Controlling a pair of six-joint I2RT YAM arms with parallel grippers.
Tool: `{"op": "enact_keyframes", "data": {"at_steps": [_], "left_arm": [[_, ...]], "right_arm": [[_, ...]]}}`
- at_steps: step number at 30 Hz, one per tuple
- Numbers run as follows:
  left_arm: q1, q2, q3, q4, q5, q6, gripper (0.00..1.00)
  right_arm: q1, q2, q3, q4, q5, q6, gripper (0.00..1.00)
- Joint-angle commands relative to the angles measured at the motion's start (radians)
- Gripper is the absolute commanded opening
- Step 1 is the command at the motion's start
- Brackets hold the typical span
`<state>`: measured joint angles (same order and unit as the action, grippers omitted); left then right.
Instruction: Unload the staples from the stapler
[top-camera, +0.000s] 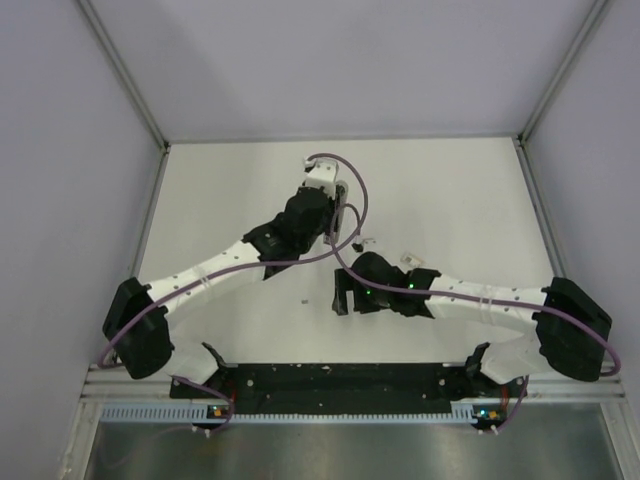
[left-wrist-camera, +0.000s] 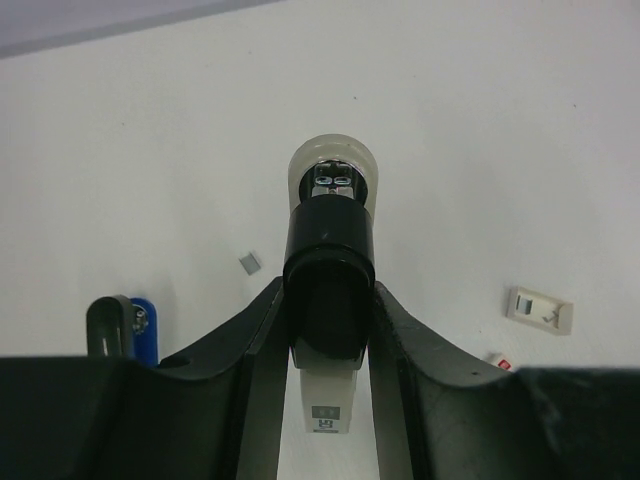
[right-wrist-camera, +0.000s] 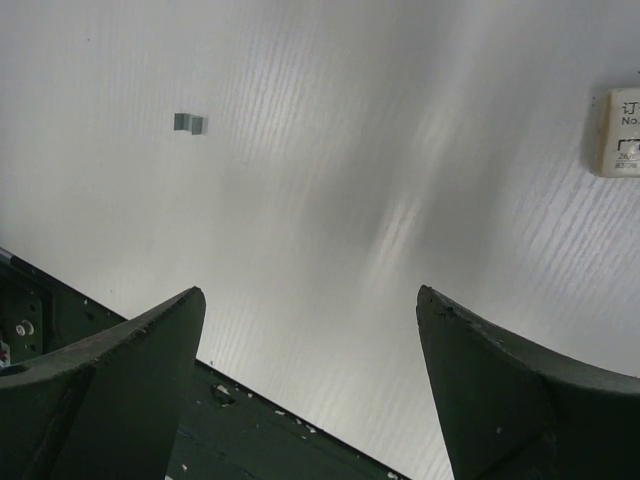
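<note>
The left gripper (left-wrist-camera: 330, 300) clamps the stapler (left-wrist-camera: 330, 250). The right gripper (right-wrist-camera: 310, 295) is spread wide, empty. The staples (right-wrist-camera: 188, 123) lie on the table (right-wrist-camera: 400, 150) at its 10 o'clock (nearer this arm), long axis 9-to-3.

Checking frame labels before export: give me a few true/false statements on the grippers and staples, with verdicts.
1. The left gripper is shut on the stapler. True.
2. The right gripper holds the staples. False: it is open and empty, and the staples lie on the table.
3. A small whitish box lies on the table. True.
4. The staples rest on top of the box. False: they lie on bare table, apart from it.
</note>
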<state>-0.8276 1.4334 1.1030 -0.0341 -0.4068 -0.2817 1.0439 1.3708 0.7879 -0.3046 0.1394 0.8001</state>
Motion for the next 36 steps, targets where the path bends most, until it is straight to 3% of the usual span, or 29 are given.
{"op": "enact_keyframes", "data": {"at_steps": [1,7,12,23,29,36], "left_arm": [[0.007,-0.062,0.083,0.089,-0.122,0.114,0.00],[0.074,-0.044,0.136,-0.010,-0.213,0.190,0.00],[0.191,-0.047,0.146,-0.145,-0.230,0.159,0.00],[0.461,-0.054,0.185,-0.444,-0.012,0.116,0.00],[0.498,-0.001,0.140,-0.451,0.124,0.119,0.00],[0.519,0.154,0.126,-0.435,0.175,0.150,0.00]], "right_arm": [[0.005,-0.062,-0.018,-0.016,0.051,-0.032,0.87],[0.004,-0.082,-0.029,-0.018,0.051,-0.033,0.87],[0.005,-0.088,-0.027,-0.014,0.045,-0.047,0.87],[0.004,-0.087,-0.013,-0.016,-0.020,-0.110,0.87],[0.002,-0.104,-0.026,-0.008,-0.031,-0.148,0.88],[-0.033,-0.183,-0.058,-0.011,-0.035,-0.164,0.88]]}}
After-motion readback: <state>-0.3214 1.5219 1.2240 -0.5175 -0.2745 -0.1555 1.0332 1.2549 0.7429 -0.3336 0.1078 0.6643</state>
